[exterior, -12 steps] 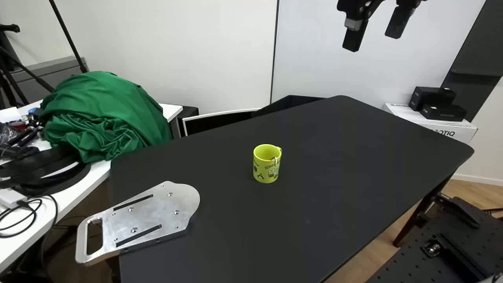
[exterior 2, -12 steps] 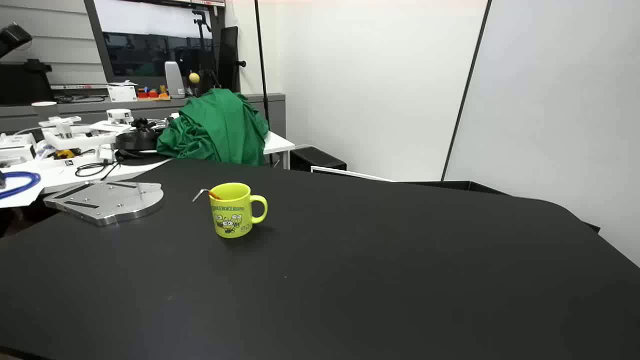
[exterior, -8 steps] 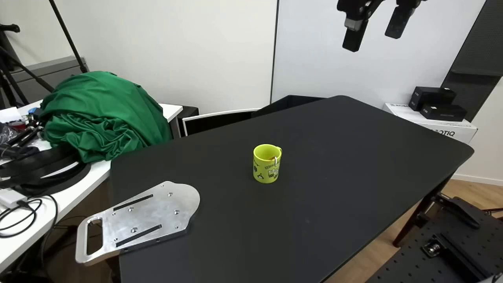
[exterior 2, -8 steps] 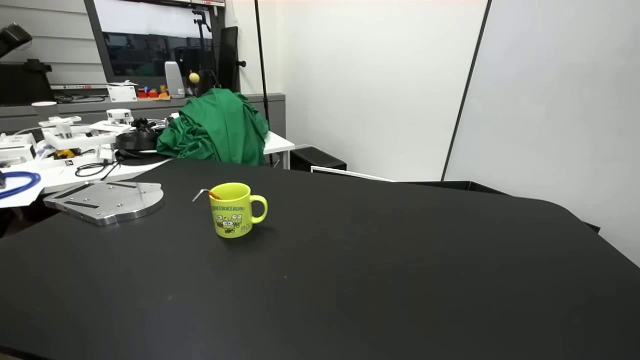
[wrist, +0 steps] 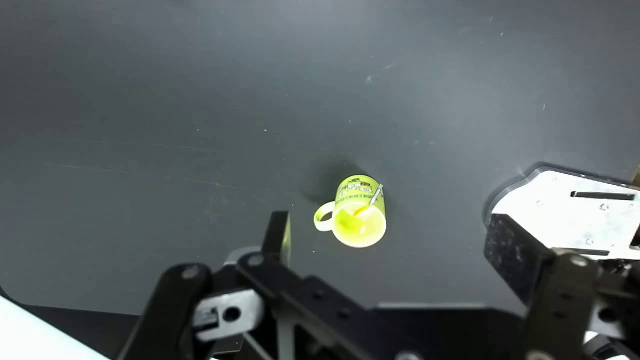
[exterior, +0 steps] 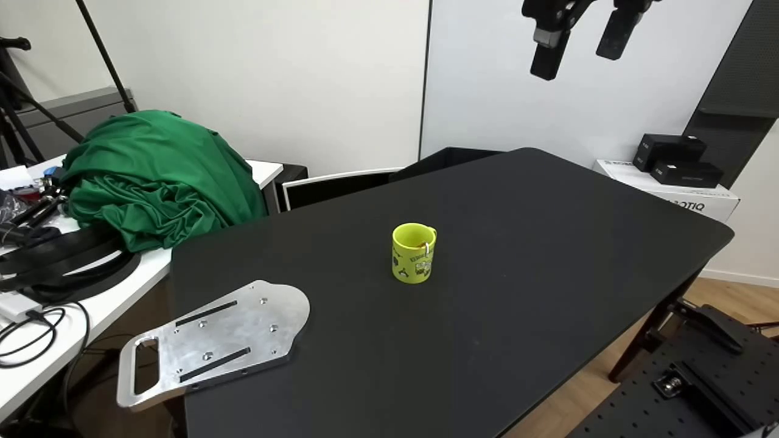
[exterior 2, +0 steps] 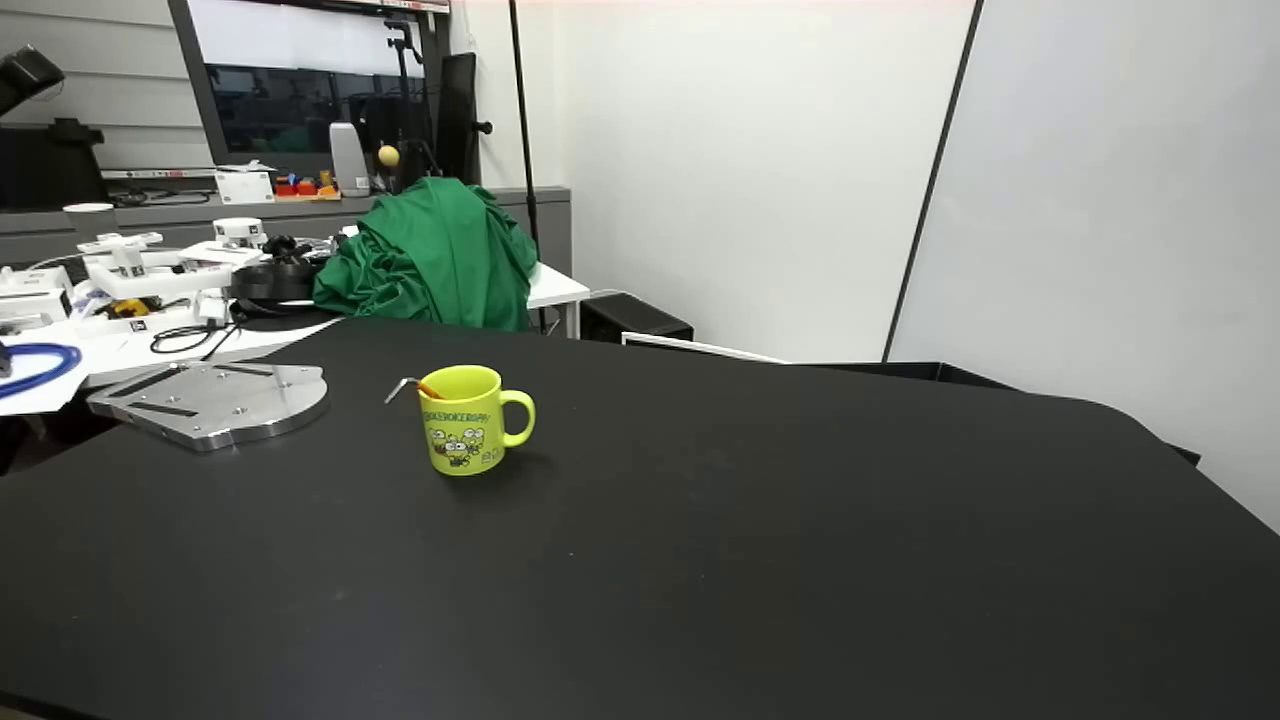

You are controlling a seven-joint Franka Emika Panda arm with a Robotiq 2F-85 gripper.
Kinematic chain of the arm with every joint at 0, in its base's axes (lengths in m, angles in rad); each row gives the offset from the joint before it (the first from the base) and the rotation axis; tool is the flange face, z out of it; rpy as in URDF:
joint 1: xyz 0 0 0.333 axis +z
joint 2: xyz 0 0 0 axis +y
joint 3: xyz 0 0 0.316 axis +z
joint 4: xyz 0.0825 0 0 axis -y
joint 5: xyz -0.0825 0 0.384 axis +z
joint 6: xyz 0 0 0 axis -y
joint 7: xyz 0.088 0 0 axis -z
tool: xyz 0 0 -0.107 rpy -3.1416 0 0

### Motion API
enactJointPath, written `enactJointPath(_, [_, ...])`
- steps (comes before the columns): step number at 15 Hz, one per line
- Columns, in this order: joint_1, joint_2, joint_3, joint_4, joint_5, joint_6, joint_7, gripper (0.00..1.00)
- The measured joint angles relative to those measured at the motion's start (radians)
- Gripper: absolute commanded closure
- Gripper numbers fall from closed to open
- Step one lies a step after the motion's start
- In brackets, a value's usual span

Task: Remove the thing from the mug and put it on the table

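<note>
Partly inside the mug (exterior 2: 465, 440) leans an orange stick (exterior 2: 428, 391).

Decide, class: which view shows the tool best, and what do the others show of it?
The wrist view: the tool looms large, its two fingers parted. A single exterior view catches its fingertips and little more, cut off by the top edge; elsewhere it is out of frame.

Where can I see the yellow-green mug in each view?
In an exterior view: mug slightly right of and below centre.
In an exterior view: mug left of and below centre.
Wrist view: mug slightly right of and below centre.
Shared landmark: metal plate, left of the mug in both exterior views, right of it in the wrist view.
</note>
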Motion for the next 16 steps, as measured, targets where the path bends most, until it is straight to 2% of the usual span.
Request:
enactJointPath(4, [0.000,0.002,-0.001,0.001,0.000,0.001,-0.001,0.00])
enactJointPath(7, [-0.007,0.052,-0.006,0.019,0.000,0.044,-0.002,0.00])
enactJointPath(12, [-0.035,0.291,-0.010,0.139,0.000,0.166,-0.002,0.00])
enactJointPath(16, [-0.037,0.524,-0.011,0.291,0.002,0.186,0.006,0.00])
